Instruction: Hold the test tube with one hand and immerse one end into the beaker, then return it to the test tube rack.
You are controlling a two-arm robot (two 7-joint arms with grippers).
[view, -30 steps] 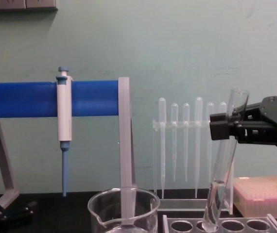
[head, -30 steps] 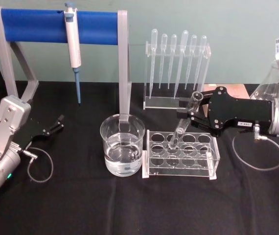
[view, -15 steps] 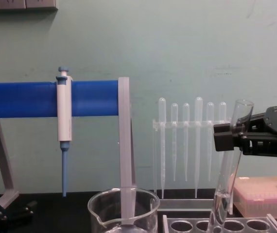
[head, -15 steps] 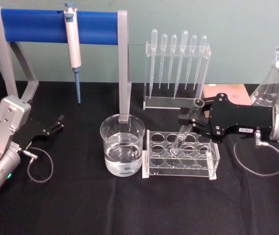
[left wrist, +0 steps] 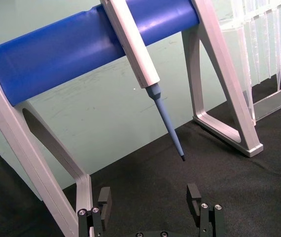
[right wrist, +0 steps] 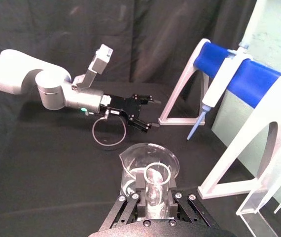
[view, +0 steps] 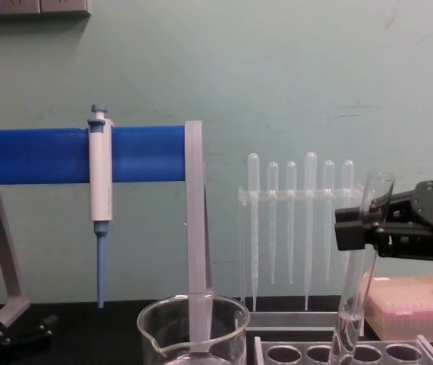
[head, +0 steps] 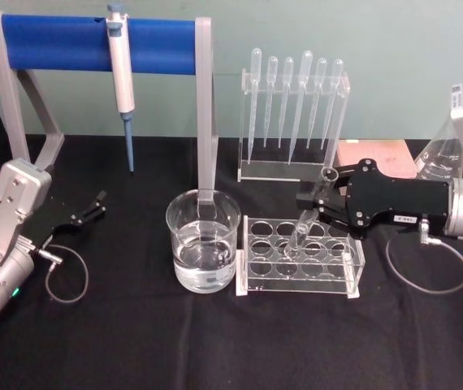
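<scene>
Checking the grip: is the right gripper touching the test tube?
Touching. In the right wrist view, the right gripper fingers press both sides of the test tube.

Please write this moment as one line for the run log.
right gripper: shut on test tube | tube: tilted, bottom in rack | beaker: beside rack | left gripper: open, parked on table

Silver arms, blk grippers [head: 317, 201] (white label, looped cables)
</scene>
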